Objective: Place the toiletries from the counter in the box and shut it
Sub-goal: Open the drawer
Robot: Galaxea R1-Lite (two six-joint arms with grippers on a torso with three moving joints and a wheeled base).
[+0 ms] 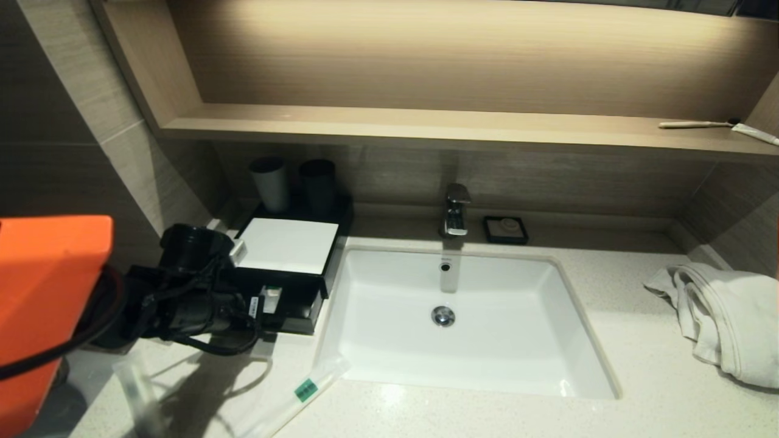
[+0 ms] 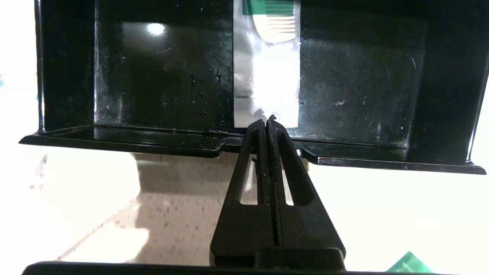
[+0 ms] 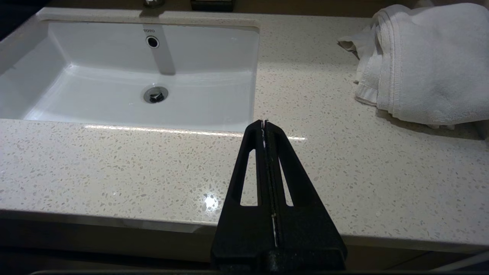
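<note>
Counter [image 1: 608, 389]: off-white speckled stone, white rectangular basin [image 1: 389, 340] sunk into its middle. Black box [image 1: 286, 286] with white top panel sits on the counter against the basin's left rim, towards the back left corner. Two dark cups [image 1: 295, 182] behind it at the back edge. Small black soap dish [image 1: 506, 229] at the back edge beside the tap [image 1: 456, 210]. Packet with green label [image 1: 298, 398] lies near the front edge, by the basin's front left corner; a clear packet [image 1: 137, 389] further left. White towel [image 1: 724, 316] heaped at the right end.
</note>
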